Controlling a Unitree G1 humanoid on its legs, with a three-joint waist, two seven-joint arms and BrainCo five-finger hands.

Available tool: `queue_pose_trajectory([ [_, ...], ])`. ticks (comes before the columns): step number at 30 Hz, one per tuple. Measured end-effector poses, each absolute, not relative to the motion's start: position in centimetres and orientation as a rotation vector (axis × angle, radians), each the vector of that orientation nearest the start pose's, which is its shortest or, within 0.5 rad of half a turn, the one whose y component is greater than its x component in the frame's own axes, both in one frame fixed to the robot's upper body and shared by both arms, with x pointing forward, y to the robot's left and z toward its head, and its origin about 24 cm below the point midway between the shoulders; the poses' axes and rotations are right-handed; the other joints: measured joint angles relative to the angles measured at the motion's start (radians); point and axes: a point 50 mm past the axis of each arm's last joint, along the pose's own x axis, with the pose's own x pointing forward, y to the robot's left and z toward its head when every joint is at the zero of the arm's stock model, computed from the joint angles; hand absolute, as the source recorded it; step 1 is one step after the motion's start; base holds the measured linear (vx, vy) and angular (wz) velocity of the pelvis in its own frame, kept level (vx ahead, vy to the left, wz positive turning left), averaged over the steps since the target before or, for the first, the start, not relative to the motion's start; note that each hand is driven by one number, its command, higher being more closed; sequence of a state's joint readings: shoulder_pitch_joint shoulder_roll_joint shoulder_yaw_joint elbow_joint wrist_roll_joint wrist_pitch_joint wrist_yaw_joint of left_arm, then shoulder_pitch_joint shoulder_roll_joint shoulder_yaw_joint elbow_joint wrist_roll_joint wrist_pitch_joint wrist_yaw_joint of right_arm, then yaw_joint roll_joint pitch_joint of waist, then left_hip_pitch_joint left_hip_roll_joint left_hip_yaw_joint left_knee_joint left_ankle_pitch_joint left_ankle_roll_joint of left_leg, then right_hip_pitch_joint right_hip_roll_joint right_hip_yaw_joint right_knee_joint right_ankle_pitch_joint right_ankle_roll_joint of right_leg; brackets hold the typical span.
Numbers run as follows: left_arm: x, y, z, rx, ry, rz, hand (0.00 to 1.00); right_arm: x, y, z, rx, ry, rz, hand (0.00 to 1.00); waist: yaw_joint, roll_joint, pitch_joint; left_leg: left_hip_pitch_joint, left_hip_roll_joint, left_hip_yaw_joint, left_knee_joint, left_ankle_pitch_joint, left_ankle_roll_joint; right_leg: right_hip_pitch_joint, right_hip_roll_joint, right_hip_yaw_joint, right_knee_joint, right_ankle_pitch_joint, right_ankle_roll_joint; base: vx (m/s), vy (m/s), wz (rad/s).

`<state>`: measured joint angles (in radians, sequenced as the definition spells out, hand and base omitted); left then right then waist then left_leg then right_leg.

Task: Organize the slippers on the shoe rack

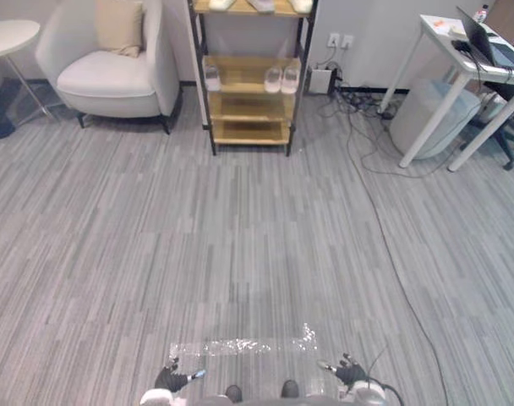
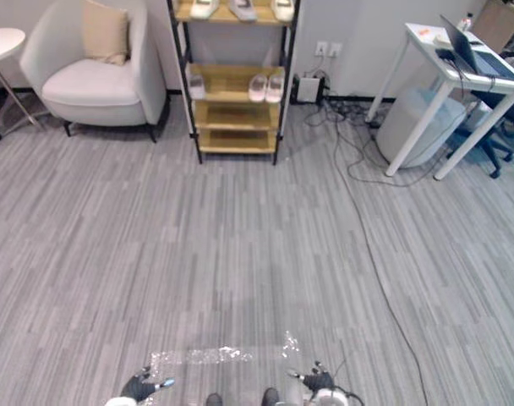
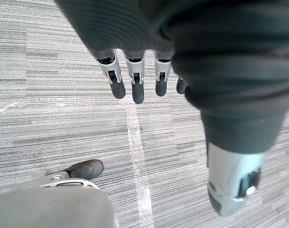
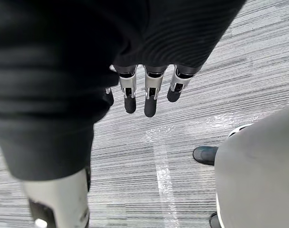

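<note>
three slippers [image 1: 274, 79] on the shoe rack's second shelf, nothing grasped

on the rack's second shelf: lone pale slipper [image 1: 212, 78] at the left end, pale pair [image 1: 290, 79] at the right end. more pale footwear [image 2: 244, 8] on the top shelf. well in front of the rack, low over the grey carpet [image 1: 240, 237]: left hand [image 1: 167, 378] and right hand [image 1: 352, 372], fingers straight and relaxed, both released. armchair [image 1: 113, 80] left of the rack, white desk [image 1: 447, 46] to its right.
</note>
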<state>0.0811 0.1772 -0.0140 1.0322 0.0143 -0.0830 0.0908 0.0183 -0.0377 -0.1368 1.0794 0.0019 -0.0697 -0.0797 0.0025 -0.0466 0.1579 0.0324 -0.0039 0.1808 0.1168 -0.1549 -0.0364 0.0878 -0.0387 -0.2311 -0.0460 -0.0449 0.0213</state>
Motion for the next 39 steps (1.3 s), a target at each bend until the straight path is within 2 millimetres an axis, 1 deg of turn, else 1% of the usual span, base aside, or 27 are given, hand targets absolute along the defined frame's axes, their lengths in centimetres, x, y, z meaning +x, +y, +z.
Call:
queue_pose_trajectory([
  [2, 11.0, 22.5, -14.9, 0.215, 1.006, 0.176, 0.00, 12.0, -18.5, -15.6, -0.008, 1.018, -0.221, 0.00, 0.005, -0.002, 0.021, -0.107, 0.047, 0.045, 0.292, -0.055, -0.041, 0.007, 0.004, 0.019, 0.025, -0.041, -0.016, -0.05, -0.055, -0.09],
  [4, 11.3, 22.4, -14.8, 0.190, 0.985, 0.196, 0.00, 12.0, -18.9, -15.6, -0.014, 1.015, -0.229, 0.00, 0.015, 0.008, 0.039, -0.208, 0.116, 0.100, 0.559, -0.041, -0.060, 0.038, 0.009, 0.050, 0.049, -0.066, -0.029, 0.01, -0.044, -0.39],
  [5, 11.3, 22.2, -14.8, 0.182, 0.988, 0.203, 0.00, 12.0, -18.9, -15.6, -0.008, 1.015, -0.235, 0.00, 0.019, 0.019, 0.042, -0.234, 0.138, 0.114, 0.620, -0.082, -0.031, 0.051, 0.007, 0.067, 0.054, -0.078, -0.035, 0.12, 0.025, -0.47],
  [8, 11.6, 22.0, -14.8, 0.176, 0.978, 0.208, 0.00, 12.4, -19.8, -15.3, -0.016, 1.001, -0.257, 0.00, 0.022, 0.032, 0.048, -0.313, 0.139, 0.111, 0.498, -0.105, -0.016, 0.053, -0.026, 0.106, 0.054, -0.096, -0.028, 0.19, 0.110, -0.36],
  [10, 11.8, 22.0, -14.7, 0.155, 0.972, 0.223, 0.00, 12.4, -20.3, -15.2, -0.025, 1.000, -0.270, 0.00, 0.025, 0.031, 0.059, -0.337, 0.094, 0.085, 0.256, -0.016, -0.040, 0.053, -0.069, 0.121, 0.054, -0.112, -0.003, 0.27, 0.199, -0.21],
  [12, 12.0, 21.2, -14.8, 0.127, 0.966, 0.224, 0.00, 12.8, -20.7, -15.1, -0.040, 0.991, -0.274, 0.00, 0.052, 0.068, 0.070, -0.346, 0.094, 0.018, 0.012, 0.115, -0.105, 0.056, -0.079, 0.158, 0.045, -0.137, 0.032, 0.37, 0.310, -0.47],
  [13, 12.2, 21.1, -14.8, 0.122, 0.961, 0.225, 0.00, 13.1, -20.7, -15.0, -0.041, 0.986, -0.271, 0.00, 0.063, 0.070, 0.079, -0.354, 0.092, 0.025, 0.043, 0.180, -0.092, 0.062, -0.086, 0.182, 0.039, -0.152, 0.039, 0.42, 0.320, -0.55],
  [14, 12.1, 21.4, -14.7, 0.118, 0.954, 0.239, 0.00, 13.6, -20.2, -14.9, -0.031, 0.977, -0.259, 0.00, 0.070, 0.066, 0.082, -0.375, 0.074, 0.024, 0.101, 0.174, -0.073, 0.074, -0.098, 0.197, 0.047, -0.170, 0.053, 0.46, 0.268, -0.20],
  [15, 12.4, 21.8, -14.5, 0.105, 0.940, 0.261, 0.00, 13.9, -19.3, -15.0, -0.012, 0.974, -0.244, 0.00, 0.061, 0.048, 0.086, -0.396, 0.051, 0.019, 0.156, 0.140, -0.018, 0.070, -0.104, 0.208, 0.105, -0.174, 0.064, 0.49, 0.222, 0.00],
  [17, 12.4, 22.1, -14.5, 0.093, 0.937, 0.283, 0.00, 14.2, -18.7, -14.9, -0.005, 0.968, -0.230, 0.00, 0.063, 0.025, 0.081, -0.389, 0.020, 0.027, 0.194, 0.092, 0.049, 0.052, -0.131, 0.208, 0.200, -0.190, 0.080, 0.49, 0.179, 0.16],
  [18, 12.4, 22.2, -14.5, 0.092, 0.938, 0.287, 0.00, 14.3, -18.6, -14.9, -0.004, 0.966, -0.230, 0.00, 0.063, 0.020, 0.080, -0.374, 0.008, 0.030, 0.209, 0.067, 0.057, 0.032, -0.138, 0.223, 0.271, -0.187, 0.087, 0.55, 0.223, 0.08],
  [19, 12.3, 22.2, -14.5, 0.092, 0.942, 0.288, 0.00, 14.3, -18.5, -14.9, -0.002, 0.966, -0.228, 0.00, 0.069, 0.015, 0.078, -0.345, 0.002, 0.038, 0.212, 0.038, 0.057, -0.001, -0.145, 0.255, 0.379, -0.171, 0.128, 0.44, 0.187, -0.10],
  [20, 11.9, 22.3, -14.6, 0.095, 0.950, 0.292, 0.00, 14.3, -18.3, -14.9, 0.004, 0.967, -0.221, 0.00, 0.074, 0.004, 0.071, -0.303, -0.003, 0.053, 0.195, 0.011, 0.062, -0.051, -0.154, 0.279, 0.513, -0.145, 0.235, 0.42, 0.145, -0.27],
  [21, 11.6, 22.5, -14.6, 0.100, 0.958, 0.295, 0.00, 14.3, -18.0, -15.0, 0.012, 0.968, -0.212, 0.00, 0.073, -0.005, 0.065, -0.259, -0.012, 0.059, 0.172, -0.008, 0.064, -0.103, -0.155, 0.302, 0.653, -0.114, 0.259, 0.35, 0.087, -0.31],
  [23, 11.4, 22.8, -14.6, 0.121, 0.965, 0.285, 0.00, 13.8, -17.8, -15.1, 0.022, 0.975, -0.206, 0.00, 0.058, -0.024, 0.053, -0.128, -0.040, 0.061, 0.089, -0.030, 0.063, -0.208, -0.169, 0.242, 0.943, -0.077, 0.249, 0.46, 0.069, -0.19],
  [24, 11.4, 22.7, -14.7, 0.125, 0.967, 0.275, 0.00, 13.9, -18.1, -15.0, 0.015, 0.969, -0.210, 0.00, 0.053, -0.019, 0.053, -0.068, -0.042, 0.060, 0.057, -0.036, 0.063, -0.240, -0.184, 0.162, 1.020, -0.103, 0.199, 0.57, 0.054, -0.13],
  [25, 11.5, 22.5, -14.7, 0.127, 0.964, 0.265, 0.00, 13.9, -18.5, -15.0, 0.007, 0.966, -0.215, 0.00, 0.050, -0.009, 0.053, -0.014, -0.041, 0.059, 0.038, -0.036, 0.070, -0.268, -0.199, 0.075, 1.055, -0.153, 0.117, 0.61, 0.025, -0.01],
  [28, 12.8, 20.9, -14.6, 0.106, 0.939, 0.220, 0.00, 14.3, -19.2, -14.6, -0.011, 0.939, -0.220, 0.00, 0.027, 0.027, 0.056, 0.090, 0.000, 0.045, 0.007, -0.057, 0.071, -0.352, -0.177, -0.123, 0.895, -0.255, 0.013, 0.48, -0.047, 0.14],
  [29, 13.3, 20.2, -14.6, 0.094, 0.929, 0.204, 0.00, 14.5, -19.5, -14.5, -0.018, 0.932, -0.223, 0.00, 0.023, 0.040, 0.059, 0.105, 0.021, 0.041, 0.007, -0.057, 0.071, -0.376, -0.155, -0.150, 0.823, -0.261, 0.003, 0.60, -0.139, 0.15],
  [30, 14.0, 19.2, -14.5, 0.077, 0.913, 0.180, 0.00, 15.3, -19.9, -14.0, -0.028, 0.896, -0.224, 0.00, 0.008, 0.066, 0.072, 0.138, 0.061, 0.022, 0.006, -0.057, 0.071, -0.419, -0.103, -0.161, 0.653, -0.234, -0.005, 0.50, -0.137, 0.24],
  [31, 14.1, 18.7, -14.5, 0.074, 0.911, 0.164, 0.00, 15.6, -19.8, -13.8, -0.028, 0.884, -0.223, 0.00, -0.006, 0.069, 0.073, 0.158, 0.078, 0.013, 0.004, -0.058, 0.069, -0.434, -0.072, -0.137, 0.517, -0.176, -0.003, 0.63, -0.209, 0.36],
  [32, 14.1, 18.1, -14.6, 0.068, 0.912, 0.149, 0.00, 15.5, -19.7, -13.9, -0.025, 0.887, -0.222, 0.00, -0.013, 0.057, 0.067, 0.189, 0.086, 0.008, 0.004, -0.064, 0.053, -0.434, -0.044, -0.087, 0.318, -0.061, 0.010, 0.57, -0.238, 0.39],
  [34, 13.4, 17.8, -14.8, 0.055, 0.930, 0.149, 0.00, 14.3, -19.7, -14.4, -0.022, 0.918, -0.228, 0.00, -0.014, 0.015, 0.045, 0.258, 0.071, -0.018, 0.008, -0.118, -0.052, -0.416, -0.052, 0.010, 0.121, 0.124, 0.015, 0.62, -0.294, 0.45],
  [35, 13.5, 17.2, -15.0, 0.040, 0.939, 0.147, 0.00, 14.4, -20.2, -14.3, -0.018, 0.914, -0.242, 0.00, -0.015, 0.033, 0.041, 0.302, 0.099, -0.040, 0.016, -0.154, -0.091, -0.428, -0.040, 0.008, 0.214, 0.240, -0.062, 0.61, -0.306, 0.41],
  [36, 13.6, 17.0, -14.9, 0.033, 0.936, 0.142, 0.00, 14.9, -20.6, -14.1, -0.036, 0.911, -0.242, 0.00, -0.016, 0.079, 0.027, 0.280, 0.151, -0.056, 0.066, -0.153, -0.092, -0.432, -0.009, -0.018, 0.261, 0.179, -0.074, 0.58, -0.305, 0.38],
  [38, 13.9, 16.5, -14.9, 0.006, 0.933, 0.153, 0.00, 14.7, -21.2, -14.1, -0.027, 0.914, -0.263, 0.00, -0.018, 0.120, 0.030, 0.194, 0.216, -0.092, 0.288, -0.119, -0.114, -0.390, 0.025, -0.061, 0.280, 0.107, -0.086, 0.50, -0.290, 0.36],
  [39, 13.7, 16.4, -15.1, -0.011, 0.947, 0.165, 0.00, 14.5, -21.4, -14.1, -0.024, 0.919, -0.275, 0.00, -0.018, 0.133, 0.037, 0.131, 0.245, -0.108, 0.470, -0.036, -0.124, -0.332, 0.043, -0.071, 0.264, 0.068, -0.080, 0.50, -0.277, 0.30],
])
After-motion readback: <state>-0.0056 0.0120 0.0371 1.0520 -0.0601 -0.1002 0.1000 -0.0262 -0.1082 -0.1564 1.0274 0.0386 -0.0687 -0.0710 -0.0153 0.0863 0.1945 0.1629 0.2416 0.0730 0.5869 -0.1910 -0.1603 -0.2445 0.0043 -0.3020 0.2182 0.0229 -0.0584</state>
